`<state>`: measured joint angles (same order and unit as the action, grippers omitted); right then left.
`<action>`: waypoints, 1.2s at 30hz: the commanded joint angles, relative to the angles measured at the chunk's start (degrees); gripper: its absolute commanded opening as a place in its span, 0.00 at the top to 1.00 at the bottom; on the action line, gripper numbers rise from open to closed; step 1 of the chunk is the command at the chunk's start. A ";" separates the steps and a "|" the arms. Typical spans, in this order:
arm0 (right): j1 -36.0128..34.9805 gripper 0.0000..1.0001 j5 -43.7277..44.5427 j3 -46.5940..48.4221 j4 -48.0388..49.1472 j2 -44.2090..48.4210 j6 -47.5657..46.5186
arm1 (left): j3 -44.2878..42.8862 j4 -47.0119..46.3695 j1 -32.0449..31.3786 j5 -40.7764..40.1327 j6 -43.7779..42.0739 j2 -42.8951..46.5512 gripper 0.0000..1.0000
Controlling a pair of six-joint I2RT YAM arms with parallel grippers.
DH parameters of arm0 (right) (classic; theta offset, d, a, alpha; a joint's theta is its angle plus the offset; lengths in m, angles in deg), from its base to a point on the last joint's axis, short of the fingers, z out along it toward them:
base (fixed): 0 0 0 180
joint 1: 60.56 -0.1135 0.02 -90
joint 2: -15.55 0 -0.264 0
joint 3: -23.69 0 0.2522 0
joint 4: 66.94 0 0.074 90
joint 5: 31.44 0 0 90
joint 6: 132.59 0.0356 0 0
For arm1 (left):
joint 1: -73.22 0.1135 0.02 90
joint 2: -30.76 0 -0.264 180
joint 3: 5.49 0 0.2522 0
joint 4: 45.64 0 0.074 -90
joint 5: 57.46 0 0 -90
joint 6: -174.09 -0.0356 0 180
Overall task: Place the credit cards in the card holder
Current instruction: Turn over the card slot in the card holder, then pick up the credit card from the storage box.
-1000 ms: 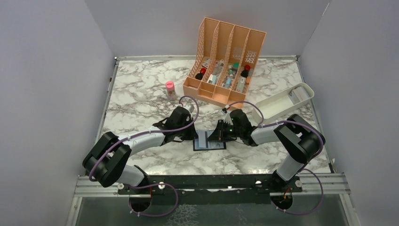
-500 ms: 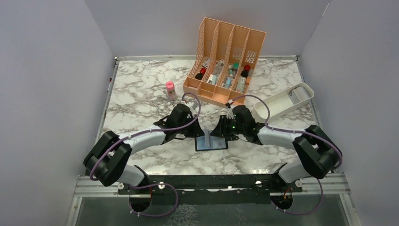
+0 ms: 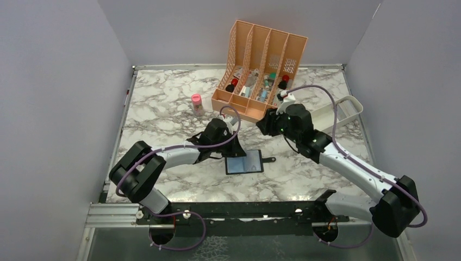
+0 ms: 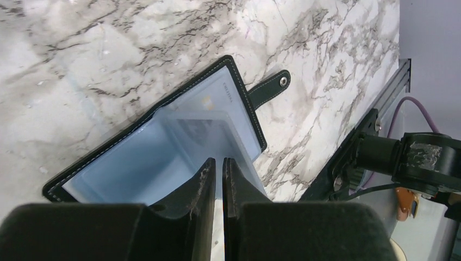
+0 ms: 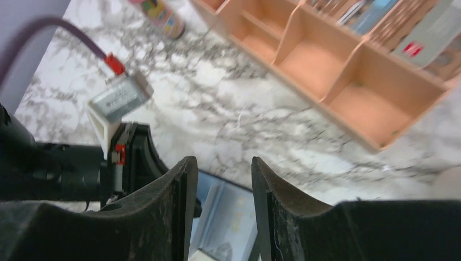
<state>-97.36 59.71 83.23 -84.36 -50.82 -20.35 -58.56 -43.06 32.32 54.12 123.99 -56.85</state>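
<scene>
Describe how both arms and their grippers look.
The left arm and right arm match: glossy black joint housings linked by white segments, with a purple cable looping along each. The left gripper and right gripper have thick black fingers, plain dark along the inner edges.

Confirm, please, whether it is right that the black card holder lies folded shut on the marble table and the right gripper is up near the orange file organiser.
Not quite: the card holder lies open, not shut, as the left wrist view shows. It is on the marble table, and the right gripper is up near the orange file organiser.
</scene>
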 commanded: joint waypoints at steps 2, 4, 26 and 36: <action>3.08 0.53 10.32 4.57 -4.84 1.05 -8.35 | -3.73 -2.52 -0.89 3.34 -0.58 -3.13 0.86; 4.98 0.53 11.37 5.17 -4.91 0.78 -9.91 | -4.01 -2.32 -0.93 3.44 -0.90 -2.99 0.86; 38.64 0.50 15.21 17.18 -5.59 -17.89 -32.88 | -10.72 25.90 -0.86 -16.71 -16.41 18.09 0.22; 45.32 0.49 14.09 22.26 -6.40 -29.42 -43.49 | -15.25 34.08 -0.85 -15.16 -23.84 18.71 0.01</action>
<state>-53.95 73.87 102.03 -89.76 -77.25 -58.17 -70.93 -13.59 31.57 38.50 105.43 -38.49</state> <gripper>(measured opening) 0.503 0.987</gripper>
